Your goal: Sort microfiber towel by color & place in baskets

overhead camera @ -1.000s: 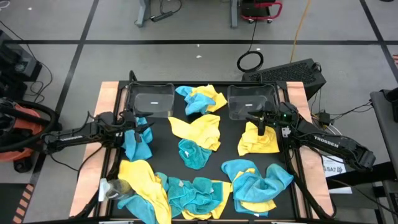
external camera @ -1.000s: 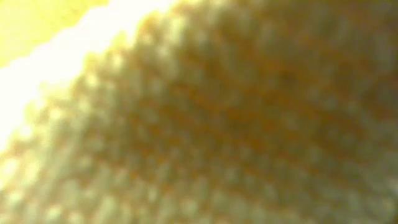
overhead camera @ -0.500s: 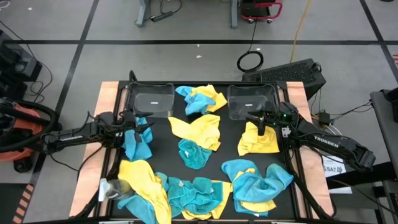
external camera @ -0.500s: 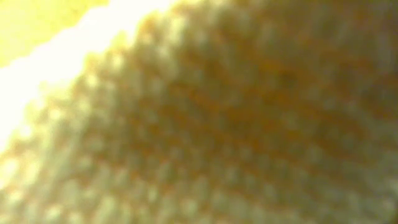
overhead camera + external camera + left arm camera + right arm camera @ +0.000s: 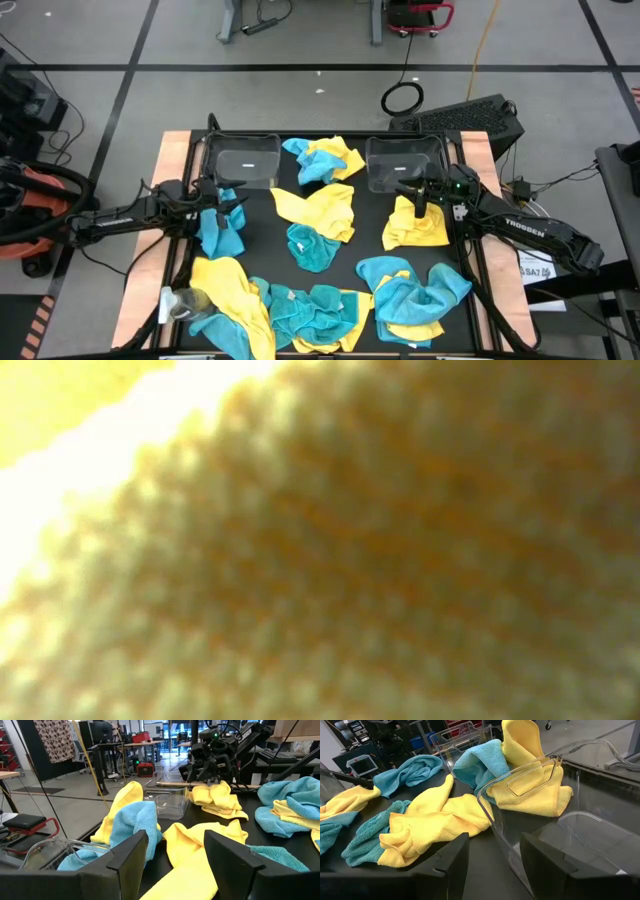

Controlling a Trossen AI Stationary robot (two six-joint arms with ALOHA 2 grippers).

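Observation:
In the high view, yellow and teal towels lie scattered on the black table. My left gripper (image 5: pixel 232 203) is open, high over the far end of a teal towel (image 5: pixel 220 228), near the left clear basket (image 5: pixel 243 138). My right gripper (image 5: pixel 413 197) is open over a crumpled yellow towel (image 5: pixel 416 224), just near of the right clear basket (image 5: pixel 405 141). In the left wrist view, my left gripper (image 5: pixel 175 865) has nothing between its fingers. My right gripper (image 5: pixel 492 865) is equally bare in the right wrist view, with the basket wall (image 5: pixel 520 785) just ahead.
A yellow towel (image 5: pixel 318 210) and a teal one (image 5: pixel 312 248) lie mid-table. A teal and yellow pair (image 5: pixel 322 160) sits between the baskets. Mixed heaps (image 5: pixel 300 305) (image 5: pixel 410 295) fill the near edge. A yellow cloth (image 5: pixel 320 560) blocks the whole low view.

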